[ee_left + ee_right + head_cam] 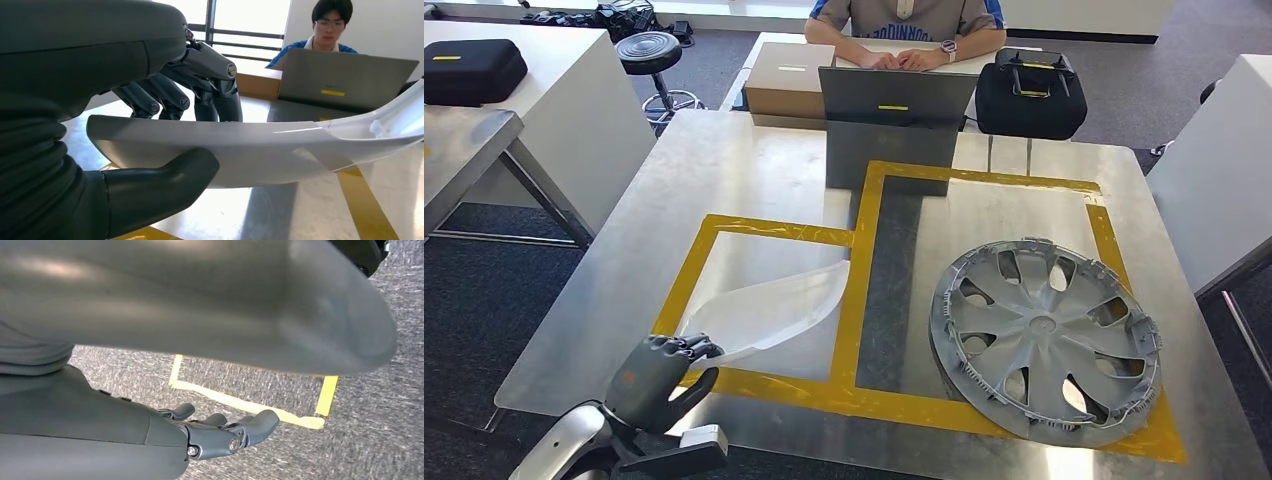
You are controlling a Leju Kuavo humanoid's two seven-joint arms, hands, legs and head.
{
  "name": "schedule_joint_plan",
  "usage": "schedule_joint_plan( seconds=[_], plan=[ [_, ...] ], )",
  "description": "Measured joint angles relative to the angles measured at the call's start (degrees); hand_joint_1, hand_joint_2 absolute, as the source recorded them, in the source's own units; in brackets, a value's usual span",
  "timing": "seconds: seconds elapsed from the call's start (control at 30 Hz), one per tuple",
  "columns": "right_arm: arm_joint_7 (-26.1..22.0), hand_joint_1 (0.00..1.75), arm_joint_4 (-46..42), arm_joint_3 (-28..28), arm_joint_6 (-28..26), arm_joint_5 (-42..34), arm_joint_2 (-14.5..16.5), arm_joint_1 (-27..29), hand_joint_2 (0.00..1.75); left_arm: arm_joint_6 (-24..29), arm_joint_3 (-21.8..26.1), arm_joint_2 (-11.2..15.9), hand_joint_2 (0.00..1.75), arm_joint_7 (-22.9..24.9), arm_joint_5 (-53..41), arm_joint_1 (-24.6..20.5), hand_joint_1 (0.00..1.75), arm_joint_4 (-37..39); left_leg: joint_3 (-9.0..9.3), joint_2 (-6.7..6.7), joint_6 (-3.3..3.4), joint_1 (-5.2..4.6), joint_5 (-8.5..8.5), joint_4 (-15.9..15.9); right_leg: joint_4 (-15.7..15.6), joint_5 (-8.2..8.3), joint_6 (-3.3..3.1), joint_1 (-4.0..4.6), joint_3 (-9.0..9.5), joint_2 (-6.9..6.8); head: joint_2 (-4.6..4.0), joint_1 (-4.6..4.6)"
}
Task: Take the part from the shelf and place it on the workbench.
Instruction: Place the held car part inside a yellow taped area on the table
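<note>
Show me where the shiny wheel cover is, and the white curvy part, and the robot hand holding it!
wheel cover [1041,326]: head view, on its centre hub.
white curvy part [774,312]: head view, on its broad middle.
left hand [659,373]: head view, on the back of the hand.

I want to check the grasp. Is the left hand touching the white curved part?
Touching. In the left wrist view, the left hand grips the white curved part: its thumb presses one face and its fingers close over the other edge.

Curved white part [769,312] lies, seemingly flat, inside workbench's [724,170] left yellow-taped square.
</note>
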Motion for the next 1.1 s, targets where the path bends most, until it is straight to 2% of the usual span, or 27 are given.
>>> schedule_joint_plan(
  seconds=[0.2, 0.53, 0.8, 1.1],
  plan=[
    [-0.8, 0.0, 1.6, 1.7, -1.1, 0.0, -0.6, 0.0, 0.0, 0.0, -3.7, -0.9, 1.75, 1.2, -1.8, -2.9, 1.75, 3.6, 0.02, 0.01, 0.0, 0.0, 0.0, 0.0, 0.0, 0.01, 0.01, 0.0, 0.01, 0.01, 0.0, 0.0],
    [-0.9, 0.0, 6.4, 3.9, -4.1, 0.0, -2.9, -0.3, 0.0, 0.6, -6.0, -1.7, 1.75, 2.4, -5.3, -6.8, 1.75, 6.9, 0.03, 0.01, 0.0, 0.0, 0.0, 0.0, 0.0, 0.01, 0.01, 0.0, 0.02, 0.02, 0.0, 0.0],
    [-0.9, 0.0, 10.1, 4.8, -6.0, 0.0, -4.7, -0.4, 0.0, 1.0, -5.6, -2.6, 1.75, 4.8, -7.5, -9.8, 1.75, 8.7, 0.03, 0.0, 0.0, 0.0, 0.0, 0.0, 0.0, 0.01, 0.01, 0.0, 0.03, 0.02, 0.0, 0.01],
    [-1.0, 0.0, 15.1, 5.4, -9.2, 0.0, -7.1, -1.1, 0.0, 1.0, -2.6, -2.6, 1.75, 7.2, -12.5, -12.1, 1.75, 11.7, 0.03, 0.01, 0.0, 0.01, 0.0, 0.0, 0.0, 0.01, 0.01, 0.01, 0.03, 0.03, 0.0, 0.0]
  ],
)
